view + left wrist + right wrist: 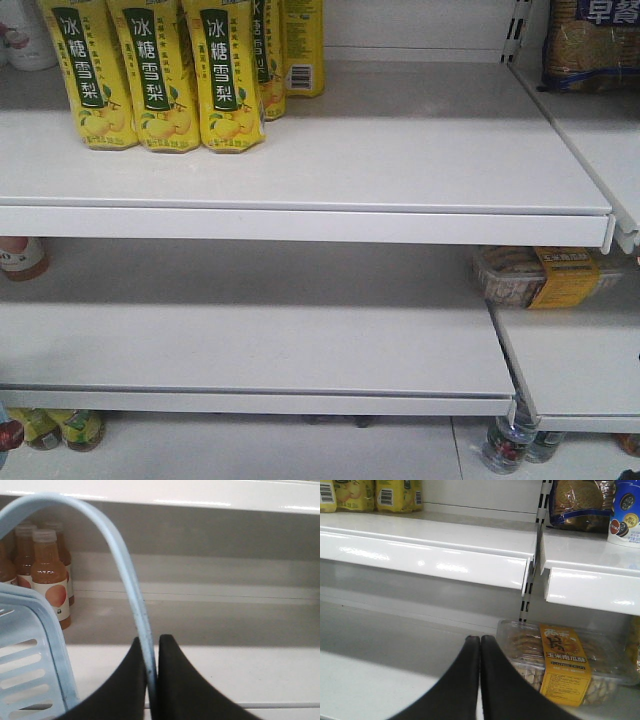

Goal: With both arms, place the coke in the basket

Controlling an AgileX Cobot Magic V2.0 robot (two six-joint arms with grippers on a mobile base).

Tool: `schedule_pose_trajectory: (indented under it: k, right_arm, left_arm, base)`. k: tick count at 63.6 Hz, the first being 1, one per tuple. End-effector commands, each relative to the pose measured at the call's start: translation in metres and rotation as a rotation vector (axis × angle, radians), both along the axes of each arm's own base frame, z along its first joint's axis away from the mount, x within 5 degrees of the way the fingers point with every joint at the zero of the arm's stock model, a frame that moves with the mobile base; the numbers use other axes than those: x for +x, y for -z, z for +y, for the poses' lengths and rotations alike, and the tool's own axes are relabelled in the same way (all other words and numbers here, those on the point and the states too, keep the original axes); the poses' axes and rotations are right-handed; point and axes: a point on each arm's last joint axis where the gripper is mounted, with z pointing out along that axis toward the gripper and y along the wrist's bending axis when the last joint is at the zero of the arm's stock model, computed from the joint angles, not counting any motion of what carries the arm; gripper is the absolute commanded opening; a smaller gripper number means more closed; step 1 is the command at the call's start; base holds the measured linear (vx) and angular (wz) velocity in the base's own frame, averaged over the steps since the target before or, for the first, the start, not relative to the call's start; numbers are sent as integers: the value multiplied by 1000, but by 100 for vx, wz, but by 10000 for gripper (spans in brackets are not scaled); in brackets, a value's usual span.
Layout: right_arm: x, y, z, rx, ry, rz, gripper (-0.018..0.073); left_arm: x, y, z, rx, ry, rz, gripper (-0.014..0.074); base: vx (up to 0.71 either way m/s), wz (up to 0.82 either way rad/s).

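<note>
no coke visible in any view, so the main risk is search failure: the shelves in the front view hold yellow pear drink bottles on the upper shelf, a snack tray on the lower right, and a few bottles at floor level too cropped to identify. grabbing a wrong bottle is a real chance, e.g. the peach-coloured juice bottles beside the basket in the left wrist view; none of them show a red label.

second risk: the left pincer is clamped on the basket handle, a thin pale blue strap pinched between the two black fingers. the grip looks narrow and sits on a curved part, so the handle may slide or swing and the basket could tilt or bump the shelf edge if the arm moves fast. only the basket's slotted side and rim show at lower left; can't tell if it hangs or rests on something.

right pincer is fully closed, fingers touching, nothing held. it points forward and slightly down over the lower shelf, toward the clear snack tray with orange sleeve, near it but apart. it needs to open before any pick; pushing ahead closed could shove the tray.

left arm pose: pincer level, facing the shelf back wall, handle arching up and left from it.
</note>
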Motion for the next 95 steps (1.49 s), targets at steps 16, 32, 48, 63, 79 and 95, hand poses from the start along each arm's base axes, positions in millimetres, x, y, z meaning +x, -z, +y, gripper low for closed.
schedule_pose_trajectory:
  k: [16,32,48,63,79,95]
  right_arm:
    - [0,-8,2,28,-16,-15,-9]
    - [0,-8,2,28,-16,-15,-9]
    - [0,-8,1,25,-14,-16,-9]
    - [3,-8,-11,109,131,2,-9]
    - [2,-13,1,-78,-5,-94,-9]
    - [-1,6,-5,9,79,144,-9]
  left_arm:
    - [-2,-15,0,69,4,-187,-6]
    - [-2,-15,0,69,4,-187,-6]
    - [-2,-15,0,69,4,-187,-6]
    - [-2,-15,0,69,4,-187,-6]
    - [-2,-15,0,69,4,-187,-6]
    - [-2,-15,0,69,4,-187,-6]
  base:
    - [0,0]
    - [0,0]
    - [0,0]
    - [0,0]
    - [0,0]
    - [0,0]
